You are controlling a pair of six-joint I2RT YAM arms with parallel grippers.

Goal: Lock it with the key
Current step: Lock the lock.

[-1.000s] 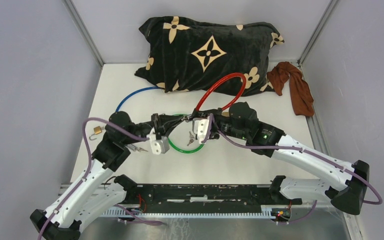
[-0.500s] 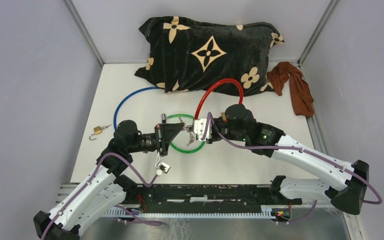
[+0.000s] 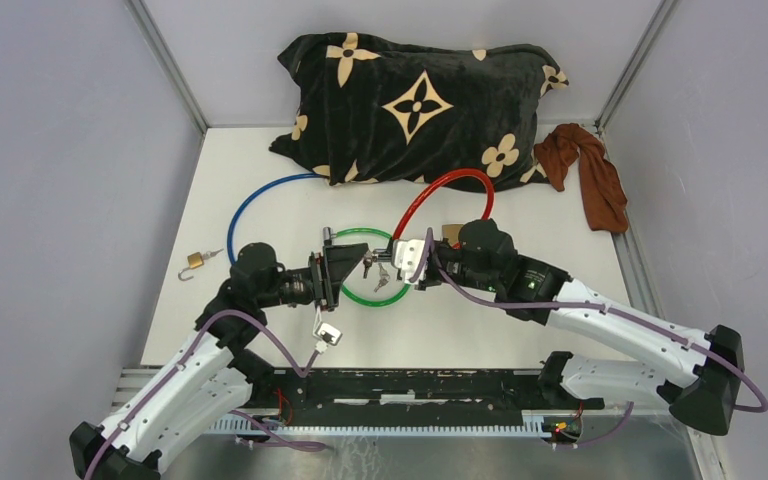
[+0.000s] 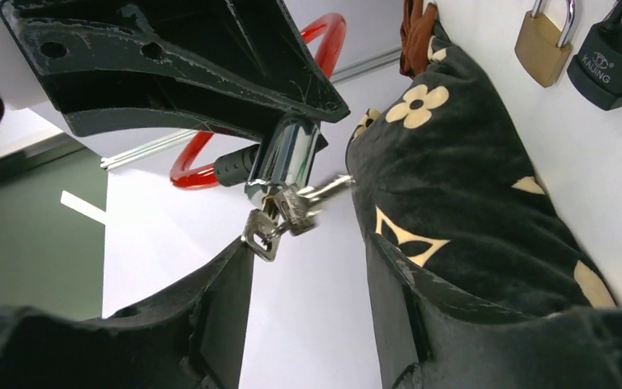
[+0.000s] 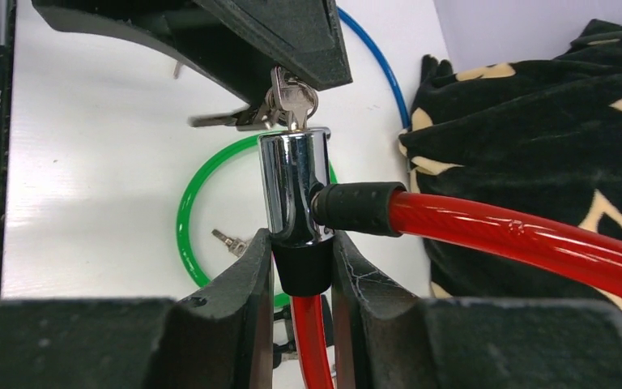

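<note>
The right hand (image 5: 301, 243) is clamped on the lower end of the chrome lock barrel (image 5: 294, 182) of the red cable lock (image 5: 518, 235). Its two fingers press on either side, where a black sleeve leaves the barrel. The barrel is held off the surface (image 3: 460, 340), and the red cable arcs away from it toward the black floral pillow (image 3: 420, 95). A key (image 5: 296, 101) sits in the barrel's free end, and the rest of the key bunch (image 4: 279, 223) dangles from it.

The left hand (image 4: 306, 243) faces that end with its jaws parted. The key bunch hangs in the gap just ahead of its fingertips, close to one finger; whether it touches is unclear.

Beneath both hands a green cable lock (image 3: 360, 297) lies on the surface, with a loose key (image 5: 228, 240) inside its loop. A blue cable (image 3: 260, 192) curves out from the pillow. A small brass padlock (image 3: 195, 260) lies left of the left arm, and a brown cloth (image 3: 588, 175) lies at the far right.
</note>
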